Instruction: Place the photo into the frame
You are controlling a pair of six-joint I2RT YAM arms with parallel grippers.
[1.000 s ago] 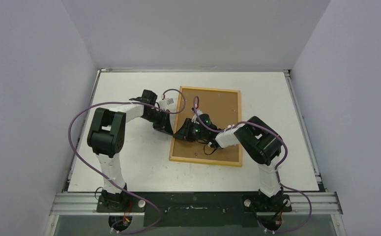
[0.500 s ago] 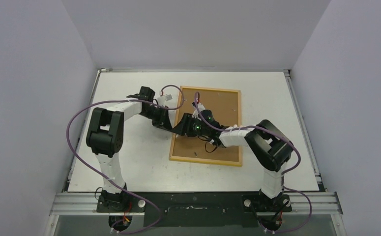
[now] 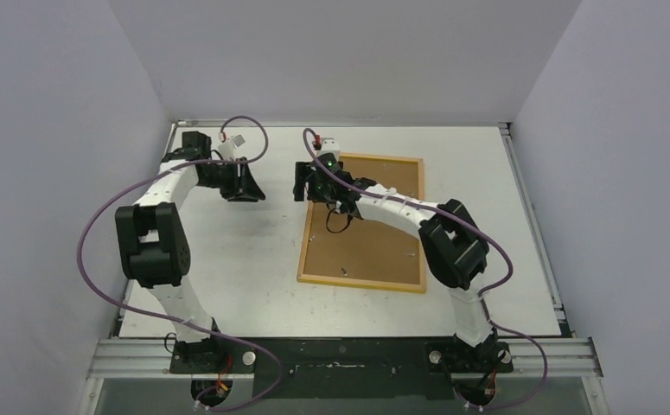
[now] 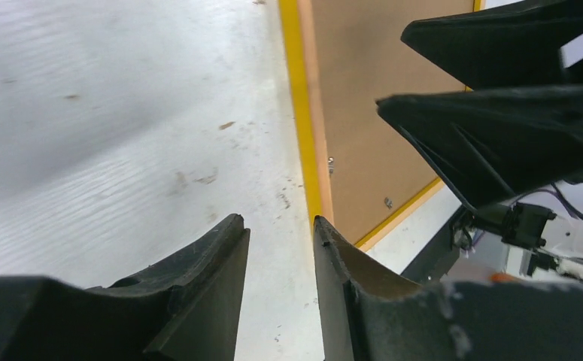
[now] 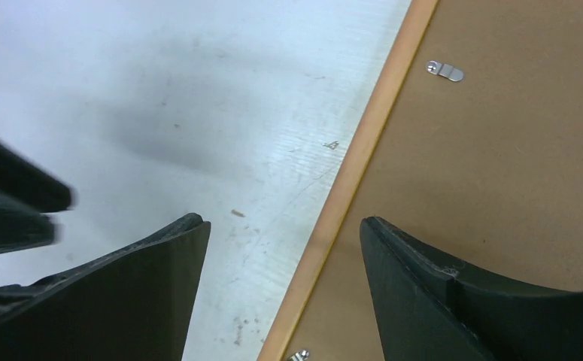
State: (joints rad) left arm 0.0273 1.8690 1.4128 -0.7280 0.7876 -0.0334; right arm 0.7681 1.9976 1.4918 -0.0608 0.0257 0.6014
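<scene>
Two parted tools (left tool (image 3: 249,192), right tool (image 3: 302,185)) near frame (image 3: 361,284)

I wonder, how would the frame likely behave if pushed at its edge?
The frame lies flat and low on the smooth table, so it probably slides rather than tips. Its thin rim looks stiff but likely hard to pinch.

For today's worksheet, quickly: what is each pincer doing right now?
Left pincer: open, holding nothing.
Right pincer: open wide, holding nothing.
</scene>
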